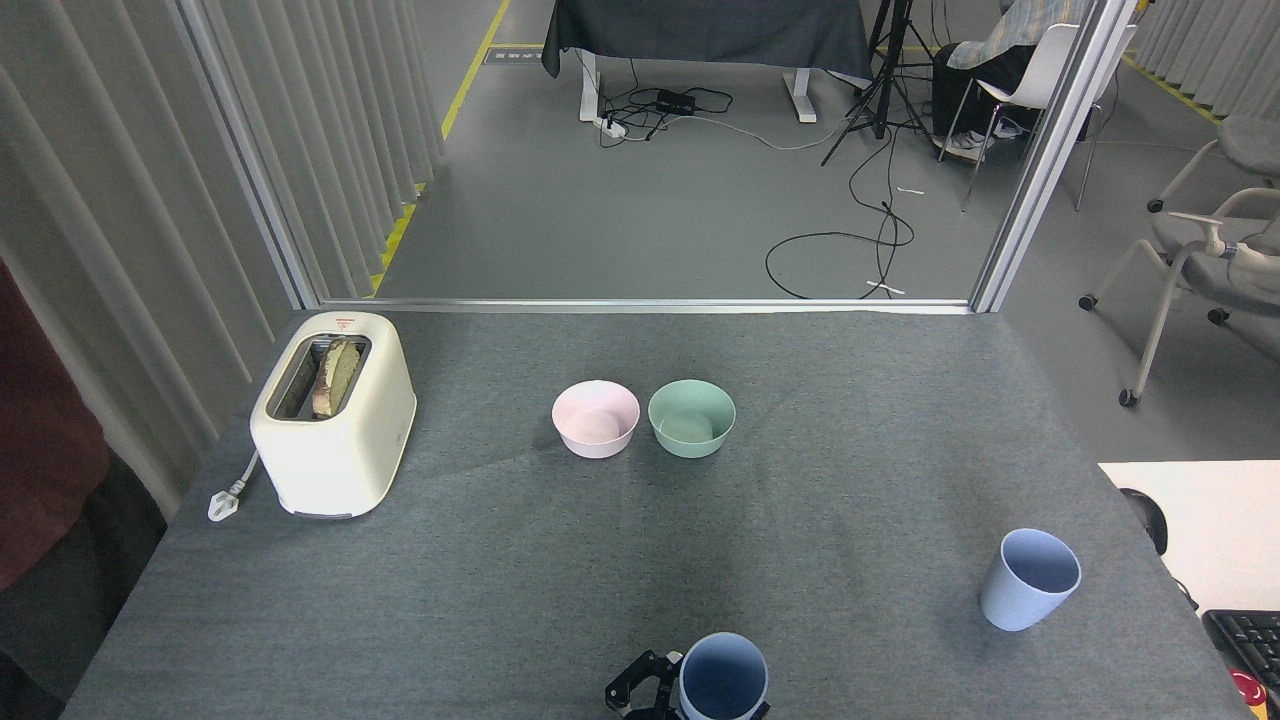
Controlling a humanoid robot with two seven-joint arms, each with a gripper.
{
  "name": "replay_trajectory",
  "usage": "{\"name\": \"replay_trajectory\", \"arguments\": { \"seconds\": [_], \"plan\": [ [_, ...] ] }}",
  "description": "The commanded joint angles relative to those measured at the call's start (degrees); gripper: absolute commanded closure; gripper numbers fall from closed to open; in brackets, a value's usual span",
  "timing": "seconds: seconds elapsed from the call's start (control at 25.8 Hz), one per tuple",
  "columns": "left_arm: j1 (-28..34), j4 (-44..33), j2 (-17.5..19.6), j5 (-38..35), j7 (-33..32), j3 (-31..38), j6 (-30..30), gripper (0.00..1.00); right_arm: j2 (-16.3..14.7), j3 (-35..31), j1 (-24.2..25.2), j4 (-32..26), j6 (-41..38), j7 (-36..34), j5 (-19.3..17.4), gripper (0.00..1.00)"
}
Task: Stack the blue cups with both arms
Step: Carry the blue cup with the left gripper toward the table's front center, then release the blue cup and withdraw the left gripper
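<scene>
From my head view, my left gripper point(665, 700) shows only as a few black jointed fingers point(632, 688) at the near edge of the grey fabric-covered worktop point(860, 420). They sit against the left side of one pale blue matte plastic tumbler point(723, 678), mouth up. I take it I am clasping that cup, though the frame cuts off the contact, so I cannot tell how far my fingers are closed. My right gripper is out of sight.

The second pale blue tumbler point(1030, 579) stands well apart near the right edge, leaning slightly, untouched. To stack well, I judge I should keep the held cup upright, bring its narrow base over the other's open rim, and lower it straight; the taper should guide it in. Smooth plastic may slip, so a firm, even squeeze suits.

Mid-worktop, a pink round bowl point(595, 418) and a mint-green round bowl point(691, 418) sit just beside each other. A cream glossy toaster point(333, 412) holding bread stands near the left edge.
</scene>
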Motion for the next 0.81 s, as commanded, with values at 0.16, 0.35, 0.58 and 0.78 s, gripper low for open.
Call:
{"name": "replay_trajectory", "arguments": {
  "seconds": [0.16,0.35,0.58,0.78],
  "plan": [
    [-0.45,0.64,0.10,0.54,1.62,0.53,0.52,0.00,0.15,0.00,0.00,0.04,0.00,0.01,-0.01,0.00],
    [-0.18,0.64,0.10,0.54,1.70,1.41,0.52,0.00,0.15,-0.09,0.00,0.04,0.00,-0.34,-0.01,0.00],
    [0.34,-0.24,0.10,0.54,1.70,2.64,0.43,0.00,0.15,-0.09,0.09,0.04,0.00,-0.43,-0.01,0.00],
    [2.37,-2.70,0.98,0.80,1.70,3.17,-0.45,0.00,-0.02,-0.09,0.00,0.04,0.00,-0.43,-0.01,0.00]
  ]
}}
